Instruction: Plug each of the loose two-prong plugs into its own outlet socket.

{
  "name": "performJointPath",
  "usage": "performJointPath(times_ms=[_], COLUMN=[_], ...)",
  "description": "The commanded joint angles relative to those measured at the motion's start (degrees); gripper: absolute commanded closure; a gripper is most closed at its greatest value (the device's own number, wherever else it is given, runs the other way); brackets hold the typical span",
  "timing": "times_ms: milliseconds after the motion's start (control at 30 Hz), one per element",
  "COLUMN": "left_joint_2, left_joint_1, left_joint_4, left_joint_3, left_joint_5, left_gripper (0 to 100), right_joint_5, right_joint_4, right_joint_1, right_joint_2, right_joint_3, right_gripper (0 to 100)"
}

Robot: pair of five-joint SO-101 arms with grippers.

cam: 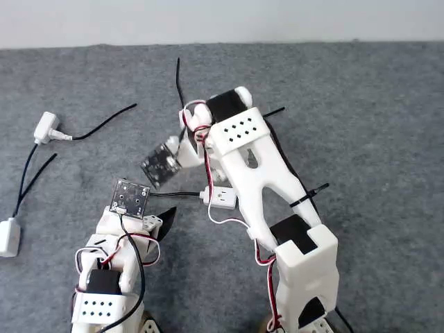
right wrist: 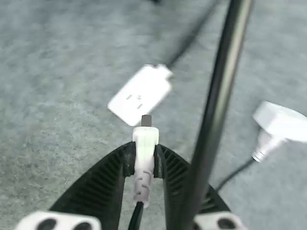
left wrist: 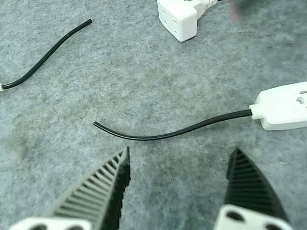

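Grey fabric covers the table (cam: pixel 374 104) in the high view. The right arm (cam: pixel 243 159) lies across the middle. Just beside it is a white near socket (cam: pixel 222 198), whose black cord (cam: pixel 177 195) runs off toward the left arm. The left gripper (cam: pixel 165 222) sits low, close to that cord. Well apart, at the table's left side, lie a plug already in a socket and, at the very edge, a far socket (cam: pixel 8 236).

From the left wrist, the left gripper (left wrist: pixel 182 153) is spread wide with nothing between its fingers (left wrist: pixel 103 189), over bare fabric. The cord (left wrist: pixel 168 134) curves just ahead of the tips to the near socket (left wrist: pixel 283 109). Farther on lie a white block with small holes (left wrist: pixel 178 20) and another black lead (left wrist: pixel 48 55).

From the right wrist, the right gripper (right wrist: pixel 144 149) is clamped on a white held plug (right wrist: pixel 145 141). Its prongs (right wrist: pixel 147 120) point at the near socket; I cannot tell whether they touch it. A plug (right wrist: pixel 280 123) already in a socket lies off to one side. A black cable (right wrist: pixel 218 105) crosses close to the camera.
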Motion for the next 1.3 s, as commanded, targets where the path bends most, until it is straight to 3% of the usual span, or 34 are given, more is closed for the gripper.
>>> performJointPath(times_ms=[0, 567, 633, 800, 867, 1100, 1267], left_joint_2=[-0.09, -0.09, -0.09, -0.09, -0.09, -0.09, -0.09], left_joint_1=[-0.09, -0.18, -0.18, -0.26, -0.26, -0.26, -0.26], left_joint_4=[0.35, 0.35, 0.35, 0.35, 0.35, 0.35, 0.35], left_joint_3=[-0.57, -0.57, -0.57, -0.57, -0.57, -0.57, -0.57], left_joint_5=[-0.26, -0.26, -0.26, -0.26, -0.26, -0.26, -0.26], left_gripper=[68, 68, 68, 68, 68, 68, 68], right_joint_5=[-1.58, -3.34, -0.18, 19.25, 23.74, 26.37, 33.23], right_joint_4=[2.07, 2.42, 2.42, 2.42, 2.42, 2.33, 2.33], right_joint_1=[-0.84, 0.48, 1.1, 2.15, 2.15, 2.15, 2.24], right_joint_2=[-1.27, -1.1, -1.54, -1.19, -1.54, -1.1, -1.1], right_joint_3=[-5.8, -5.89, -4.48, 1.14, 2.55, 3.16, 3.16], right_gripper=[98.7, 98.7, 98.7, 98.7, 98.7, 98.7, 98.7])
